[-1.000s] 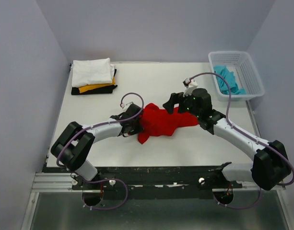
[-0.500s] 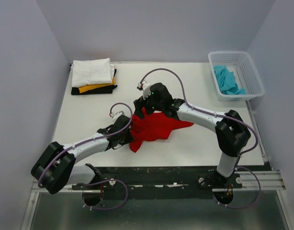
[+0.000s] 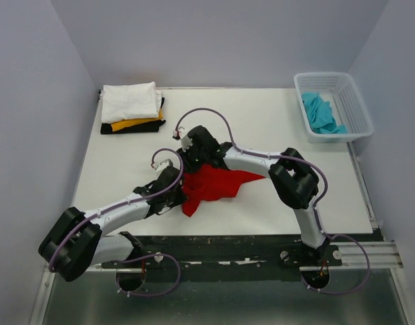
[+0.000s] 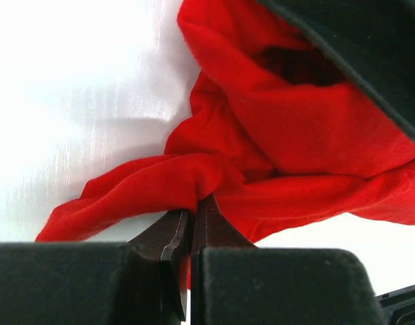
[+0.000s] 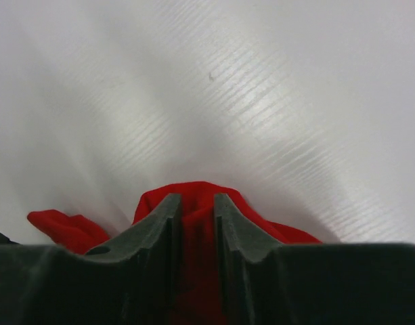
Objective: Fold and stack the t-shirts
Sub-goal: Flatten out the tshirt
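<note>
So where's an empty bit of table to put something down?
The white table is bare along the far edge, between the folded stack of white, yellow-orange and black t-shirts and the white plastic lattice basket, and in the near right corner. The middle is crowded: the left arm and right arm meet at the crumpled bright red t-shirt.

red t-shirt [image 3: 221, 183]: left part hidden under left gripper [image 3: 182, 189] | right gripper [image 5: 195, 200]: hold on cloth undeterminable | black t-shirt [image 3: 105, 130]: only edge shows | left wrist: blurred dark shape [image 4: 369, 54] unidentified
</note>
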